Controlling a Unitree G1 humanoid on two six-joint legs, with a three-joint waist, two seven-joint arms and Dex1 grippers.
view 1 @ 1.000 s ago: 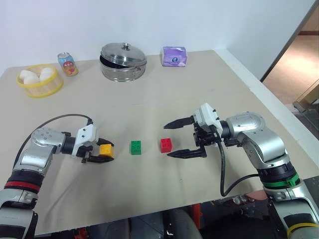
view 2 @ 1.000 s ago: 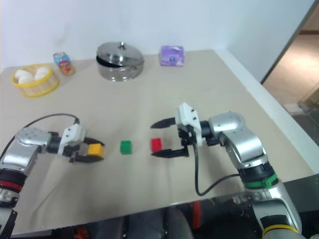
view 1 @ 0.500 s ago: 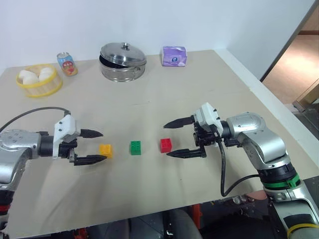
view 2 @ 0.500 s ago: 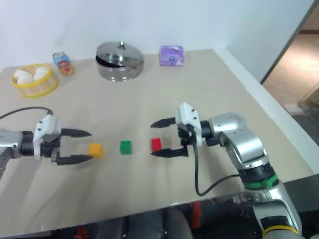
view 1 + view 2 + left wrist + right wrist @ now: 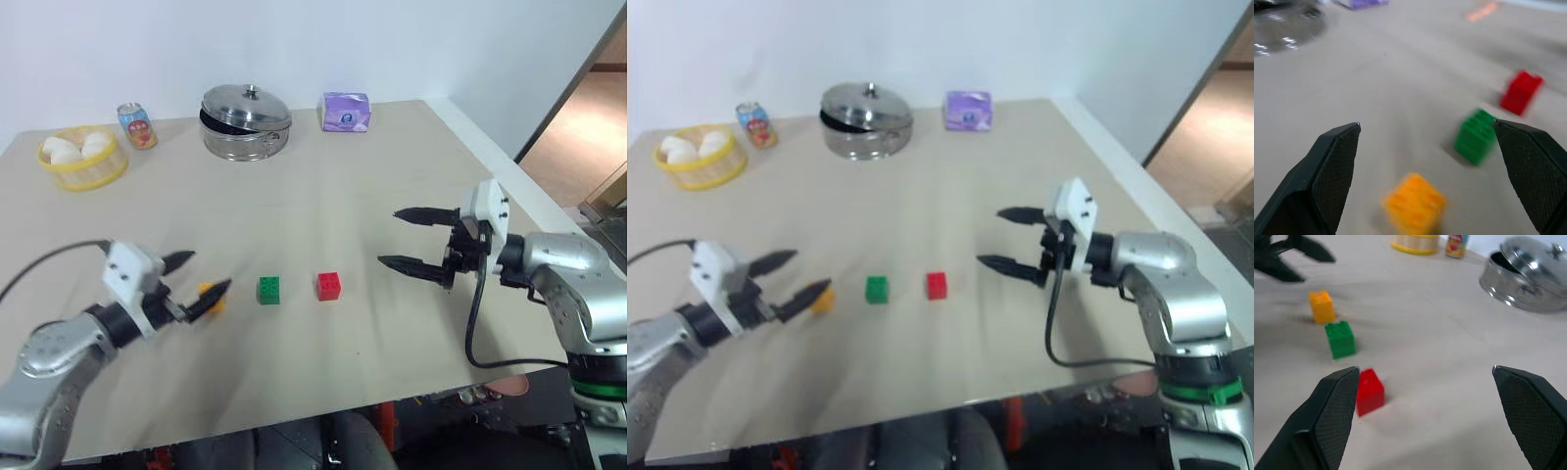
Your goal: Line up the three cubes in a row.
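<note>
Three small studded cubes lie in a row on the beige table: the orange-yellow cube [image 5: 206, 295], the green cube [image 5: 267, 290] and the red cube [image 5: 329, 286]. My left gripper [image 5: 211, 270] is open, just to the near left of the orange-yellow cube. One finger crosses in front of that cube and grips nothing. My right gripper [image 5: 390, 237] is open and empty, well to the right of the red cube. In the right wrist view the red cube [image 5: 1369, 391], green cube [image 5: 1340, 339] and orange-yellow cube [image 5: 1321, 306] run away in a line.
At the table's far side stand a steel pot with a lid [image 5: 246, 121], a soda can [image 5: 136, 125], a yellow basket [image 5: 80, 168] of white round things and a purple tissue pack [image 5: 345, 112]. The table's right edge [image 5: 509, 176] is close to my right arm.
My left gripper let go of the orange-yellow cube, opened wide and rose. My right gripper swung right, away from the red cube. The cubes stayed put.
</note>
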